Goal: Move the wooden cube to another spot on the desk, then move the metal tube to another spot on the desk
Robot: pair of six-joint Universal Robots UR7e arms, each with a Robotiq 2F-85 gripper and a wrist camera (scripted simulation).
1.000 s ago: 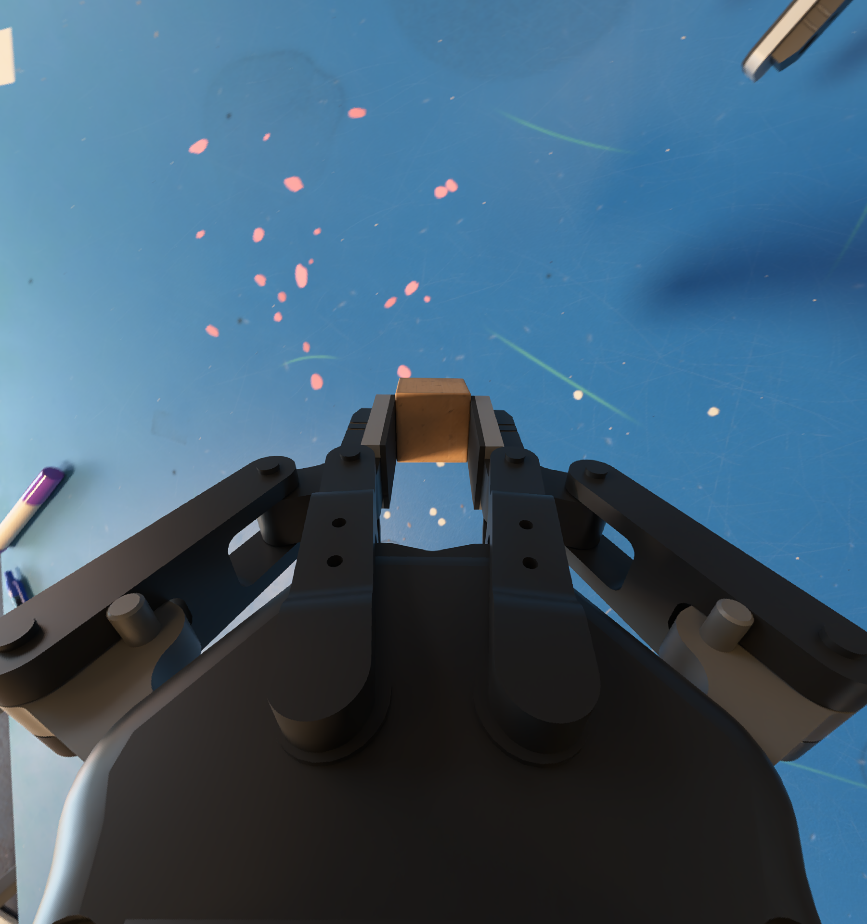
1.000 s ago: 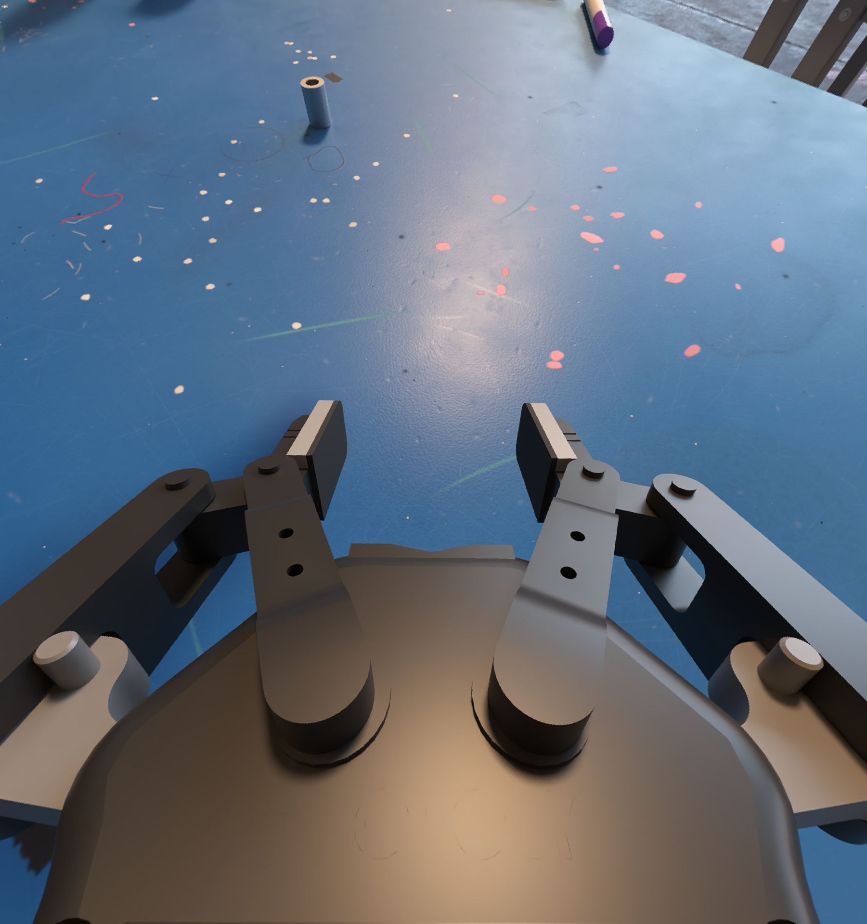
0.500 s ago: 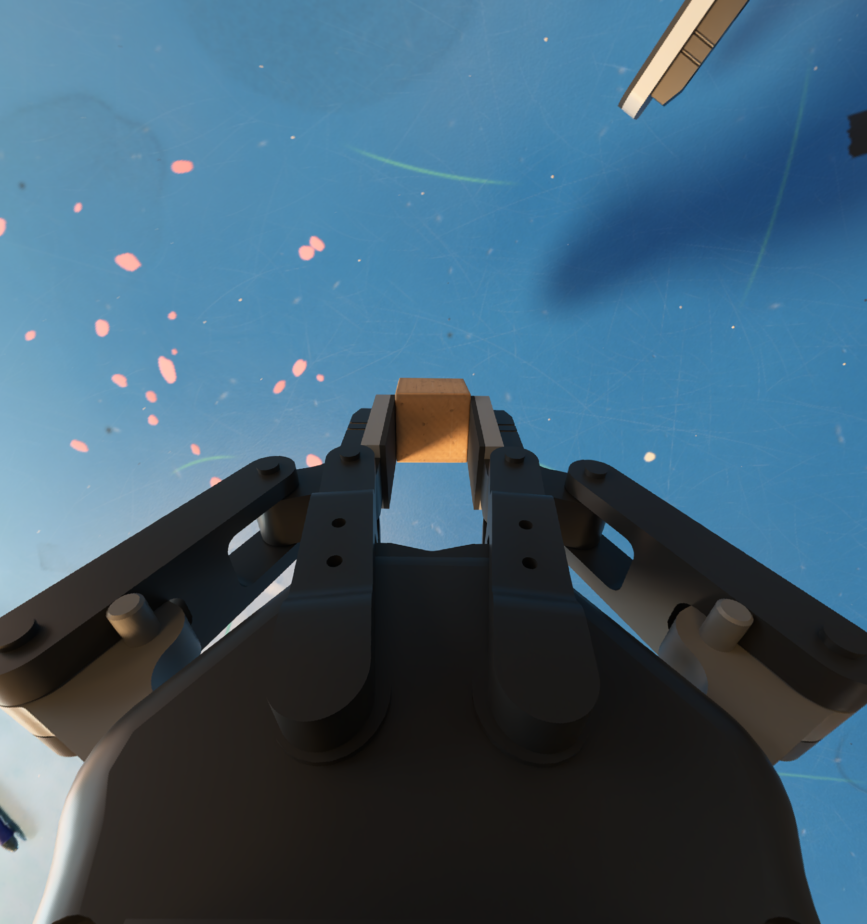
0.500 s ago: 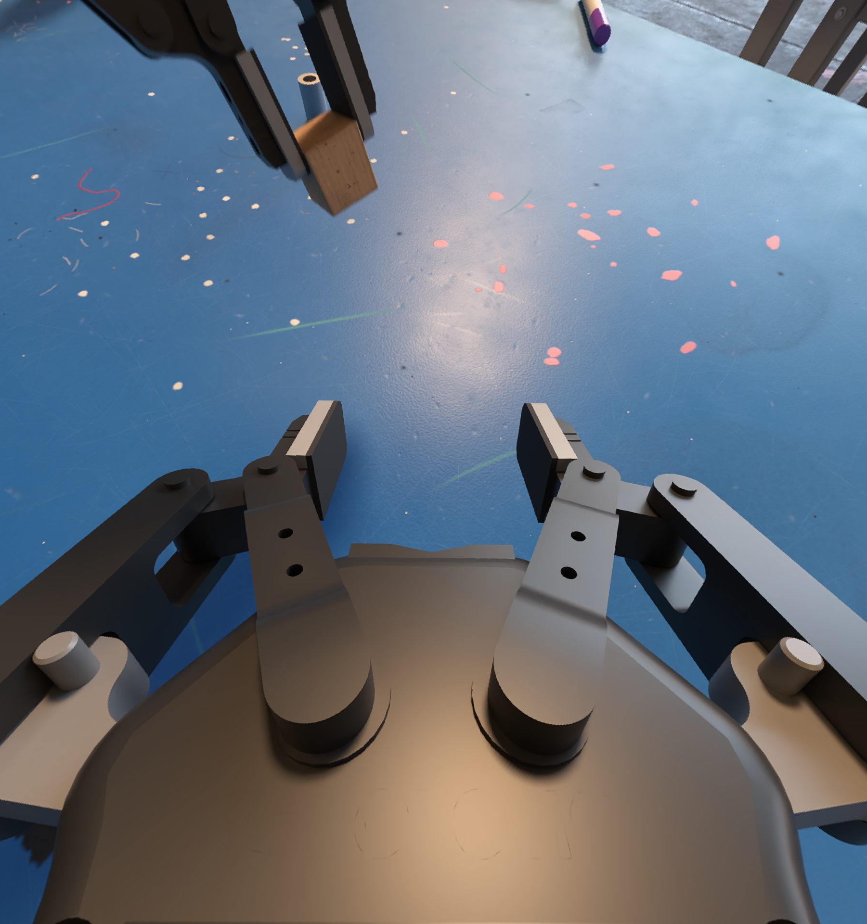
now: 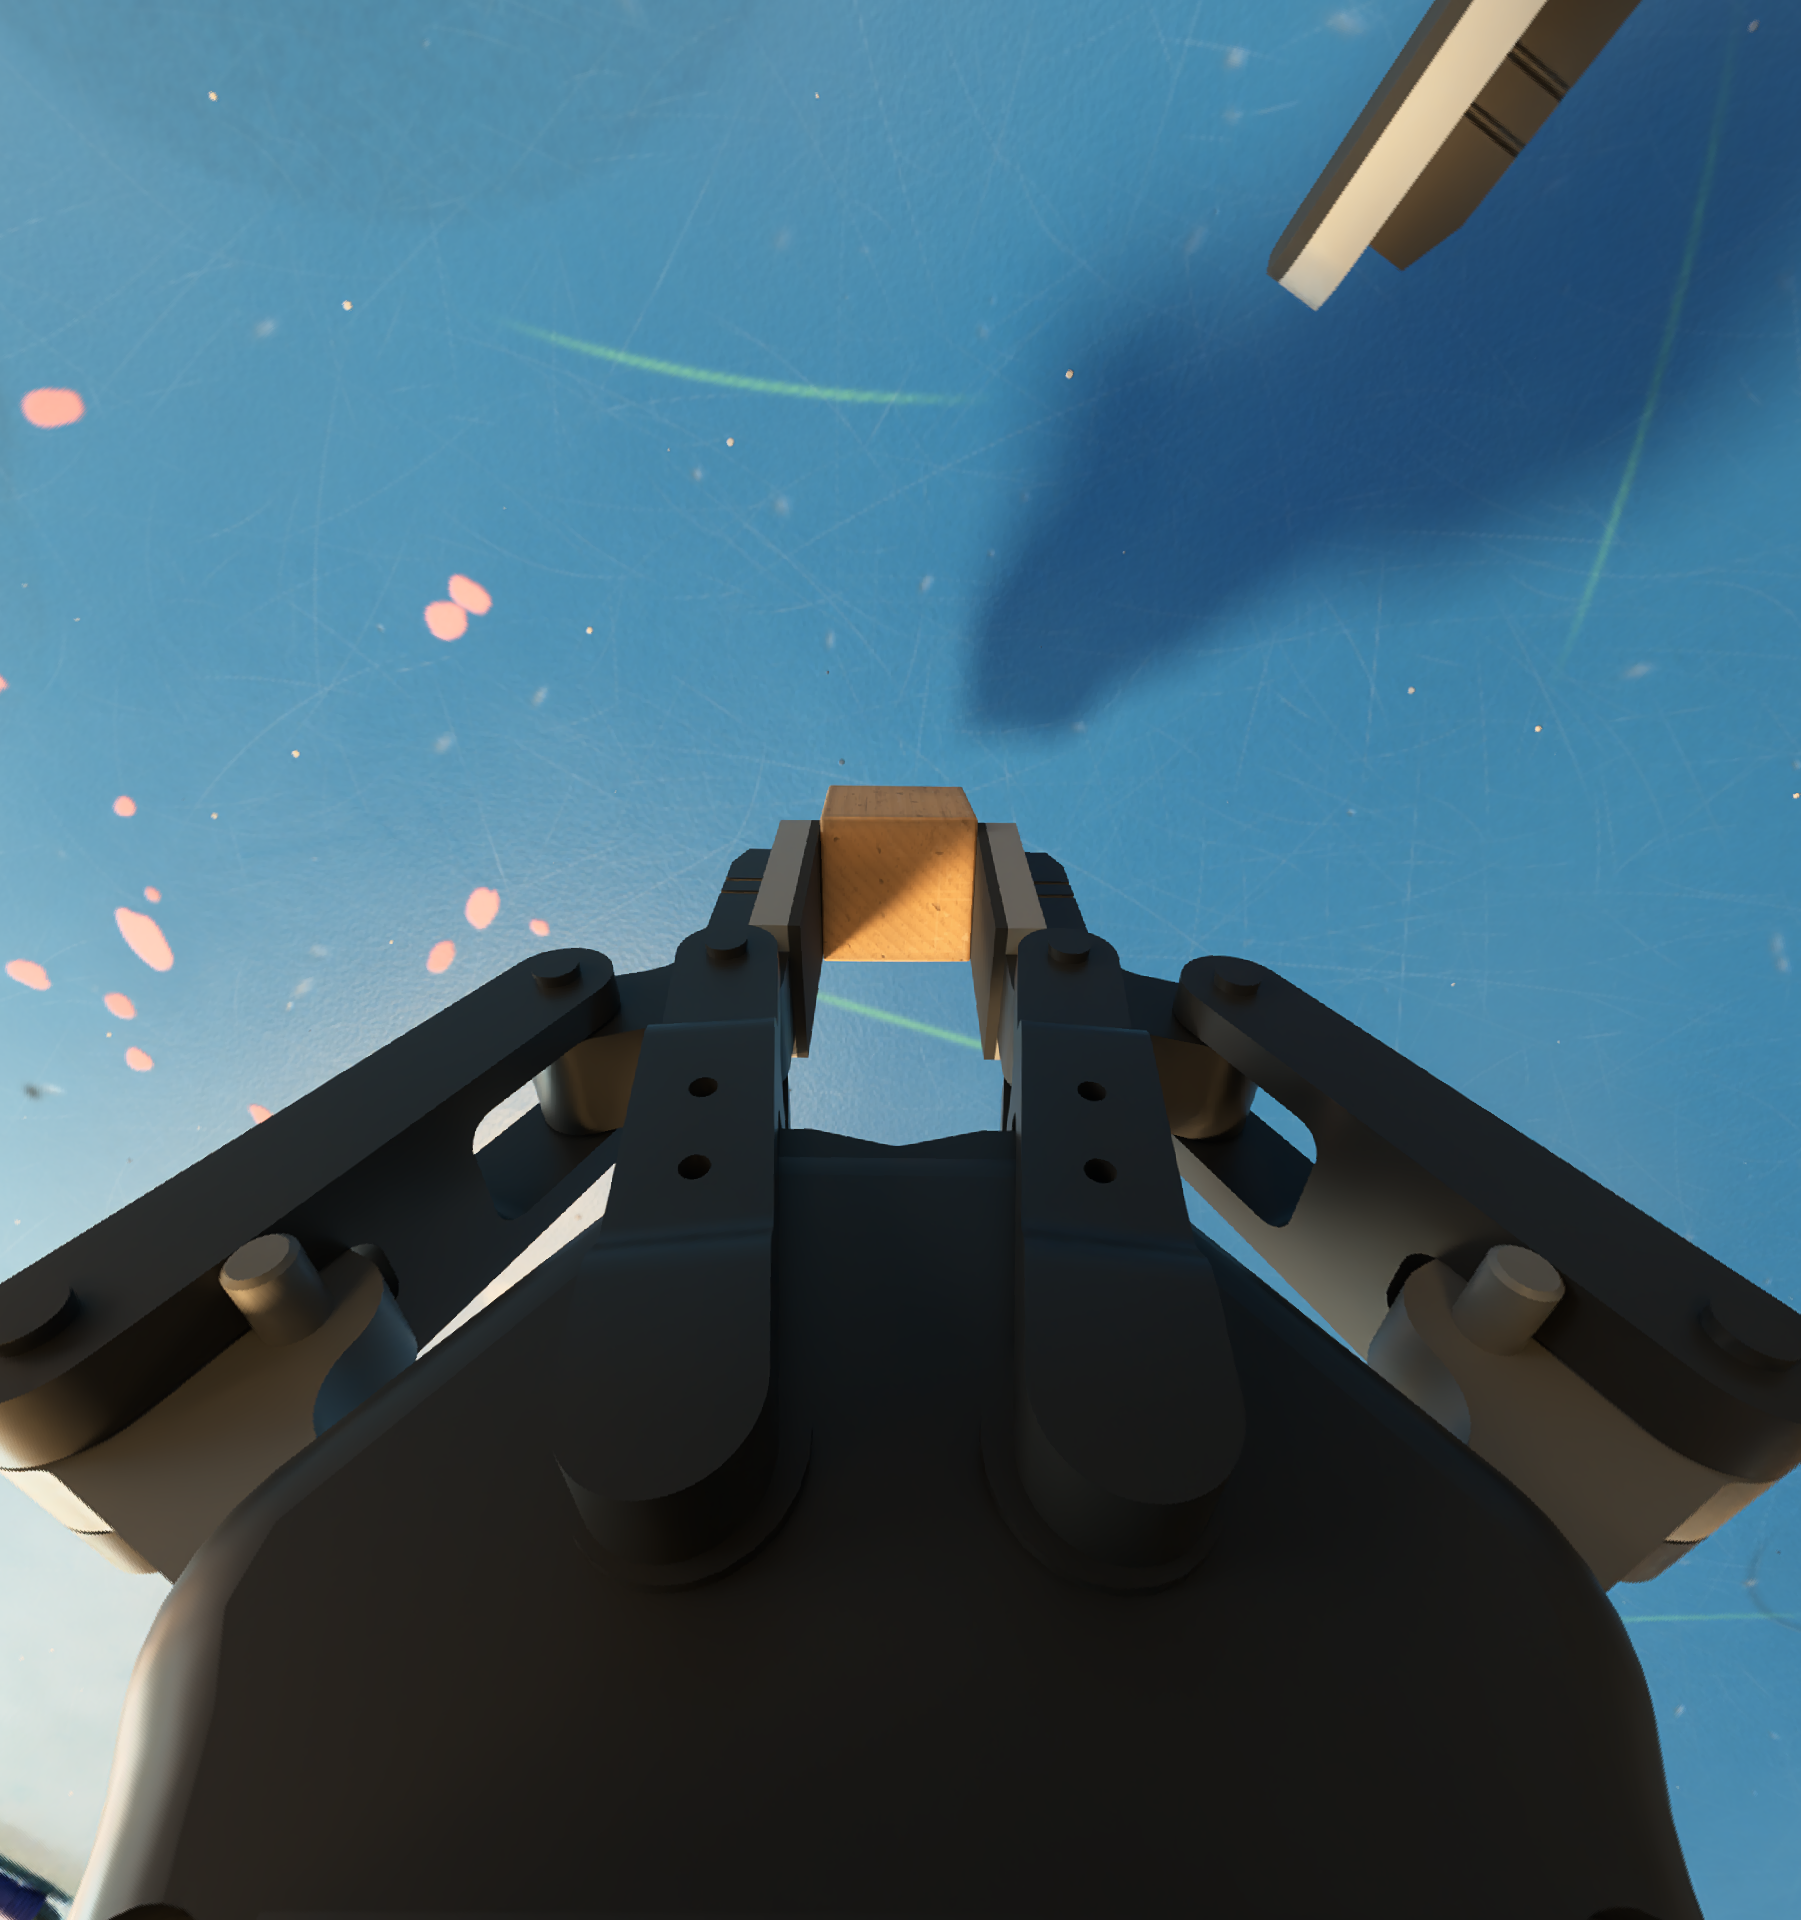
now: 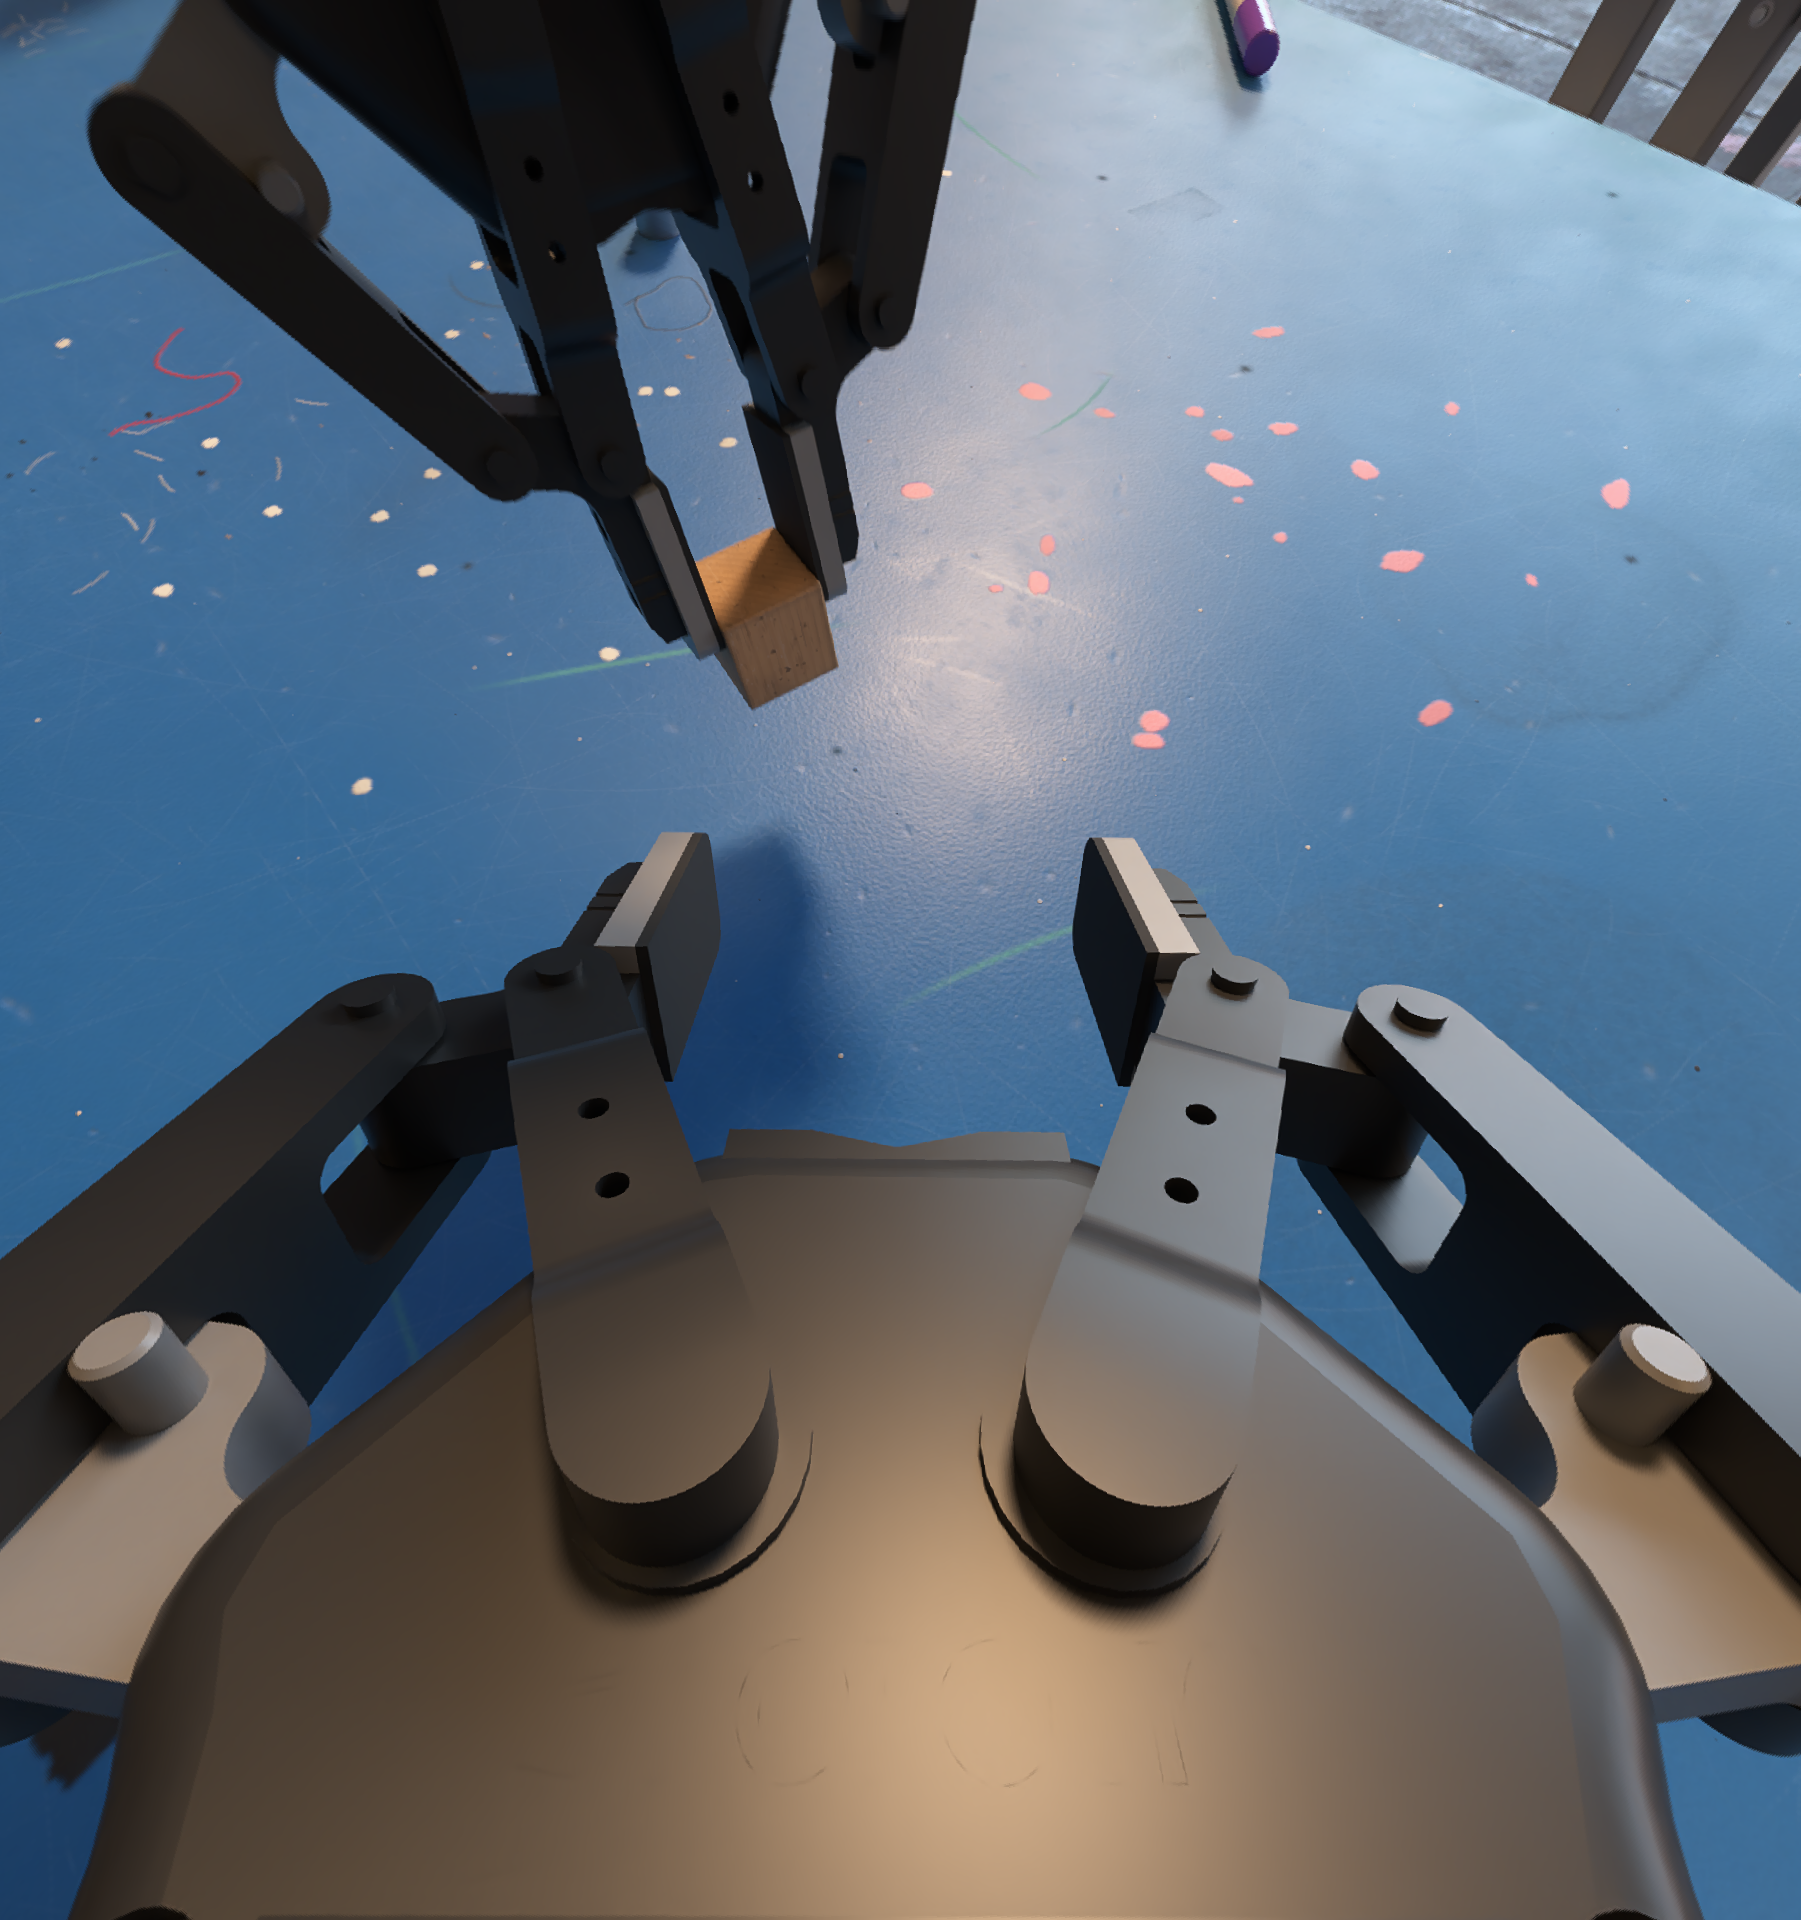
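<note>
The desk [image 6: 1498, 935] is the biggest thing in sight, a blue top, scuffed and dotted with pink and pale flecks, thin green streaks and one red squiggle [image 6: 174, 384] at its far left in the right wrist view. Beyond its far right corner stand grey chair slats [image 6: 1706, 94].

The left gripper [image 5: 898, 883] hangs above the desk, its fingers clamped on the two opposite sides of the cube [image 5: 898, 878]. From the right wrist view the same gripper [image 6: 761, 582] reaches down from the top of the frame, and the cube [image 6: 771, 623] is clear of the surface (its lower corner pokes out below the pads, tilted). A dark shadow [image 5: 1239, 582] lies on the desk ahead of the cube.

The right gripper [image 6: 896, 935] is low over the desk with its fingers spread wide and nothing between them. One of its pads [image 5: 1415, 156] shows at the upper right of the left wrist view.

The tube [image 6: 652, 223] is mostly hidden behind the left gripper's linkage; only a pale sliver of it shows, on the far part of the desk, well apart from the cube.

A purple-tipped marker [image 6: 1251, 36] lies near the far edge.
</note>
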